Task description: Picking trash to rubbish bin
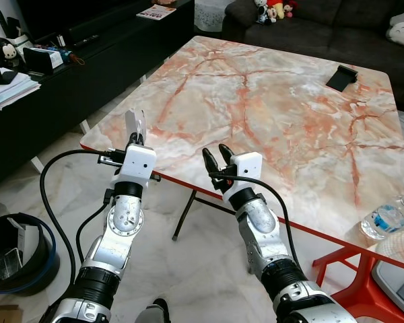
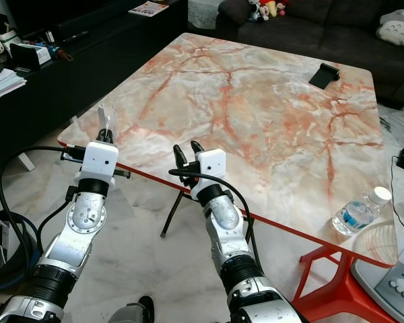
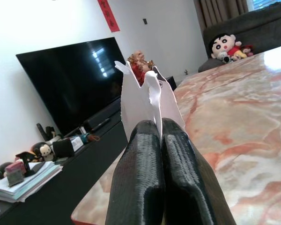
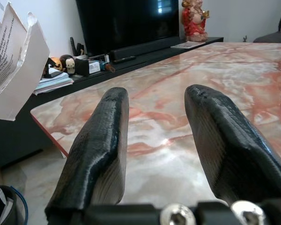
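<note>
The left claw (image 1: pixel 136 136) reaches out over the table (image 1: pixel 276 101) edge, pinching a torn white paper scrap (image 1: pixel 134 122) that stands tall, pointing to 12 o'clock. The right claw (image 1: pixel 215 159) sits at its 3 o'clock, fingers apart, holding nothing.

I am holding both silver arms stretched forward and raised. My left gripper (image 1: pixel 135 136) is pointing up with its fingers (image 3: pixel 152 178) pressed together, pinching something. My right gripper (image 1: pixel 217 157) is hovering beside it, fingers (image 4: pixel 98 150) spread apart, gripping nothing.
</note>
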You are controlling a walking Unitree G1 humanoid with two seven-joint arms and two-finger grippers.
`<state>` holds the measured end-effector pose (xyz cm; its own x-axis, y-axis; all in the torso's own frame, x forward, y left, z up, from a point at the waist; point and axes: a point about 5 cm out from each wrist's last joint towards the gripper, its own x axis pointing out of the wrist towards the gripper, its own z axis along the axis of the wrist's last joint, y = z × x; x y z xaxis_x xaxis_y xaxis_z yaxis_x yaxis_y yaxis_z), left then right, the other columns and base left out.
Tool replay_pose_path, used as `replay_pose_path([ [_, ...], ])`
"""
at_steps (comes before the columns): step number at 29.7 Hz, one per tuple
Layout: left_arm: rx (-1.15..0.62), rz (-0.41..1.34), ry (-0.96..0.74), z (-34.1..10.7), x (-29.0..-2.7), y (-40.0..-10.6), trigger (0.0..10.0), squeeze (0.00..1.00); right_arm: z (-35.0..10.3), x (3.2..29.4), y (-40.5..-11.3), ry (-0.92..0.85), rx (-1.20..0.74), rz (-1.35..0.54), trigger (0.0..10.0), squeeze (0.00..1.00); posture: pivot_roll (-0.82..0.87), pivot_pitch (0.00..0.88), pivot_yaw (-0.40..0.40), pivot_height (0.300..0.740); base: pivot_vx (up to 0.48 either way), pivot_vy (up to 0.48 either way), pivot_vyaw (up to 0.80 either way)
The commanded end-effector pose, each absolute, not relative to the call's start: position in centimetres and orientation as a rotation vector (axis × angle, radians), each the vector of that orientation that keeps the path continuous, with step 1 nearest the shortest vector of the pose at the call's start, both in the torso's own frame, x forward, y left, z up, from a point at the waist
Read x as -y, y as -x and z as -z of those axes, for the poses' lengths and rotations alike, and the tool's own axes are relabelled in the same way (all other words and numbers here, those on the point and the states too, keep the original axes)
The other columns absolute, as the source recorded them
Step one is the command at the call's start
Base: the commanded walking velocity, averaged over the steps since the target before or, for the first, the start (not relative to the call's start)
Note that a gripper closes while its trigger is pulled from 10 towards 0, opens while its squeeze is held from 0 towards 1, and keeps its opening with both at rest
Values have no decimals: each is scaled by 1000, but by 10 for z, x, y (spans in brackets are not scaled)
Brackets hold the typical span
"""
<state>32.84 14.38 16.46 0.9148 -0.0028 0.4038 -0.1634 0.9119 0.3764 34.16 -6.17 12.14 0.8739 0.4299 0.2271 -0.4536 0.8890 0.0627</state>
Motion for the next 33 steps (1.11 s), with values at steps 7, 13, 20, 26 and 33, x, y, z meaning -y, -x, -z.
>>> replay_pose_path([
  [7,412,-79,-431,-167,-144,-329,10000,0,-120,59,-342,-108,194,-479,10000,0,107,138,-27,740,-117,0,0],
  [13,409,-78,-433,-166,-144,-329,10000,0,-118,58,-341,-109,186,-483,10000,0,109,135,-24,740,-270,0,0],
  [20,408,-75,-436,-165,-145,-328,10000,0,-118,58,-341,-110,184,-486,10000,0,110,126,-20,740,-277,0,0],
  [26,407,-73,-438,-165,-145,-328,10000,0,-117,57,-341,-109,178,-488,10000,0,112,121,-17,740,-277,0,0],
  [33,284,-77,-451,-141,-153,-329,10000,0,-109,58,-339,-104,141,-483,10000,0,116,131,-16,740,-203,0,0],
])
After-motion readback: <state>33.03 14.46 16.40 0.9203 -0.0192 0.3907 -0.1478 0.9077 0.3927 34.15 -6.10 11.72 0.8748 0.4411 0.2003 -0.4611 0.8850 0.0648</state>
